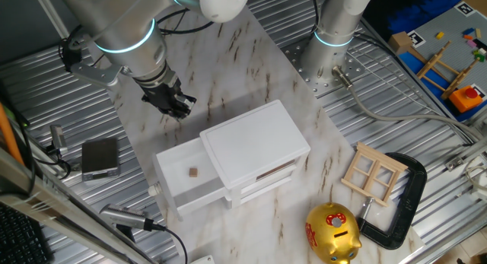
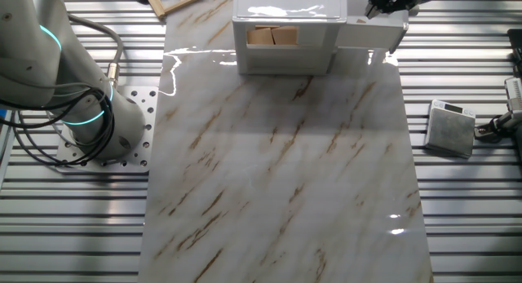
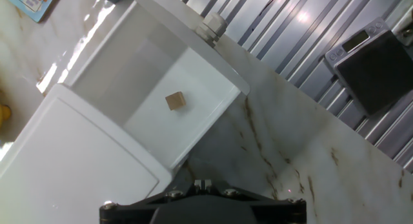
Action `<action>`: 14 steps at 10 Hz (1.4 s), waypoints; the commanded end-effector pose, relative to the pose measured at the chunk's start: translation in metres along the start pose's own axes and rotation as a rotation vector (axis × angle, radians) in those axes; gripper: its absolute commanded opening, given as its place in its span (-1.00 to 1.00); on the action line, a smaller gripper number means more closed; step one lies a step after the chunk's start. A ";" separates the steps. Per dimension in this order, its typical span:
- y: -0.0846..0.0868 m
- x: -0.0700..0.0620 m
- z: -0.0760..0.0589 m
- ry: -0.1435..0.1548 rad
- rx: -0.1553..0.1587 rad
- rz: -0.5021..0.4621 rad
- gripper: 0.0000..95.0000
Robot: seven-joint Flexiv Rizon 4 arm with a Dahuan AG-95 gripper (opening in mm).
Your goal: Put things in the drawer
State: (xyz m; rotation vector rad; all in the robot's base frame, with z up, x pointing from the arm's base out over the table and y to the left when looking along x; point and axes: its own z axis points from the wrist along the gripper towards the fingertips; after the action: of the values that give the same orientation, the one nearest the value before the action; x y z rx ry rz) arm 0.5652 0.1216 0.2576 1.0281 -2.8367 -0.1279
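On the table (image 1: 251, 66): marbled white-and-brown sheet laid over ribbed metal decking, glossy enough to throw back glare in the other fixed view. At the far side, bolted to a perforated plate, the arm's grey base (image 1: 332, 36) with a glowing cyan ring. Near the middle, small boxy white cabinet (image 1: 255, 142), top drawer (image 1: 186, 176) pulled well out toward the decking edge, round knob (image 3: 211, 27) plain in the hand view. Inside that drawer, on its white floor, tiny brown block (image 1: 193, 172), lying alone and clear of the walls; seen again from the hand view (image 3: 175, 101) as a small tan cube. Beside the cabinet, wooden window frame (image 1: 374, 173), a black C-clamp (image 1: 403, 203) just past it, and a gold piggy bank (image 1: 332, 233) near the front edge. On the decking, off the sheet, a small grey square device (image 1: 100, 157) with a cable. Beyond, a blue mat with colourful toys (image 1: 449, 58).

Above the sheet, just beyond the open drawer, black gripper (image 1: 173, 104), raised and touching nothing. Nothing visible between its fingers. Spread or pressed together: pressed together, the fingertips showing side by side at the bottom edge of the hand view.
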 end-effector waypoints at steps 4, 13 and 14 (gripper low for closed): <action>-0.015 -0.004 0.016 -0.023 -0.003 -0.030 -1.00; -0.070 -0.026 0.041 -0.035 0.002 -0.113 -1.00; -0.074 -0.029 0.044 -0.034 0.002 -0.118 -1.00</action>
State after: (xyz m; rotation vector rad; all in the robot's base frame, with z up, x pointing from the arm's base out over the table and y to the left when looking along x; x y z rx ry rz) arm 0.6285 0.0838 0.2006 1.2089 -2.8065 -0.1523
